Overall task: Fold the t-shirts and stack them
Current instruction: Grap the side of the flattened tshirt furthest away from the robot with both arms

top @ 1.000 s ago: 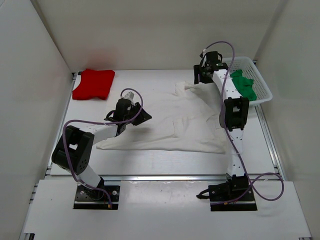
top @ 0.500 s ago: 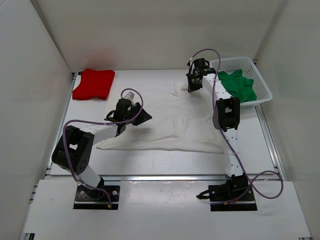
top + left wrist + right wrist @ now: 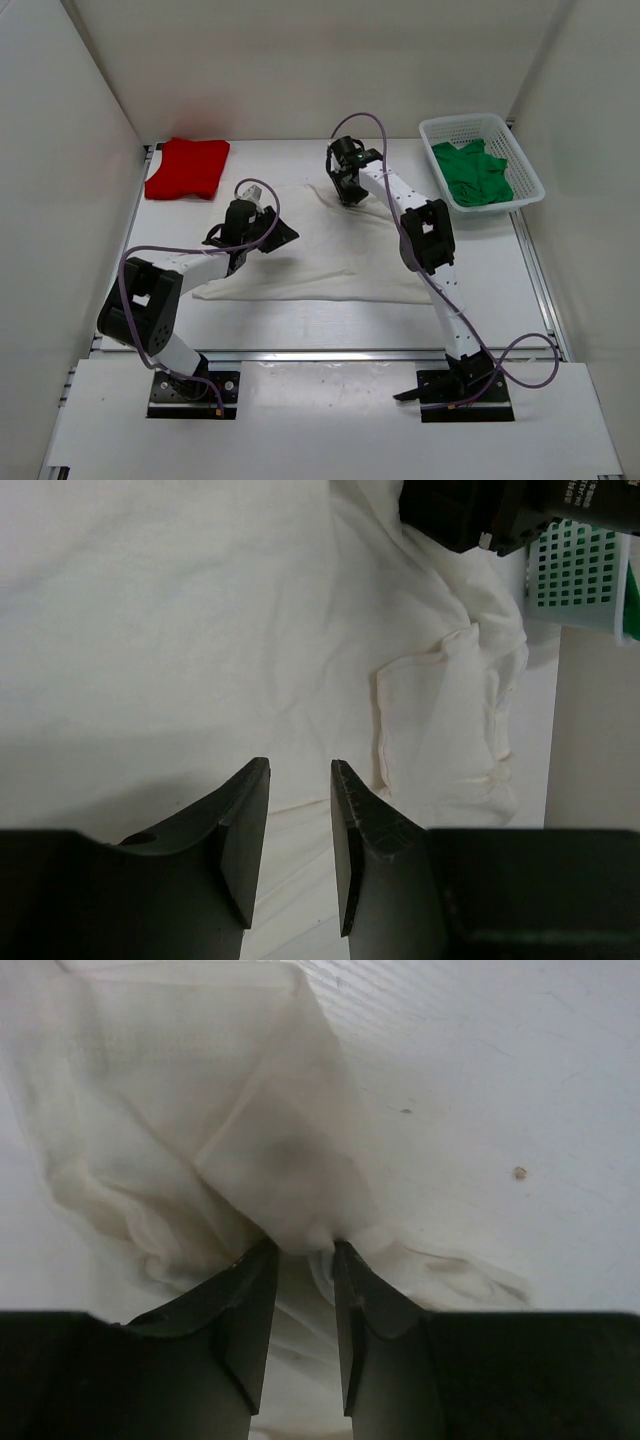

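Note:
The white t-shirt (image 3: 345, 255) lies spread across the table's middle, with its far edge pulled up into a bunch. My right gripper (image 3: 346, 192) is part open at that bunched cloth; in the right wrist view the white t-shirt (image 3: 200, 1110) lies loose between my right gripper's fingers. Over the shirt's left part hovers my left gripper (image 3: 278, 232). In the left wrist view my left gripper (image 3: 300, 765) is open, with only the flat white t-shirt (image 3: 150, 630) below. A folded red t-shirt (image 3: 187, 167) sits back left. The green t-shirt (image 3: 475, 172) lies crumpled in the basket.
A white mesh basket (image 3: 523, 160) stands at the back right, and its corner (image 3: 575, 570) shows in the left wrist view. White walls close in the table on three sides. Bare tabletop (image 3: 500, 1080) lies beyond the shirt's far edge.
My right gripper has swept left from beside the basket to the back middle, dragging the white shirt's far right part with it. The left arm has barely moved.

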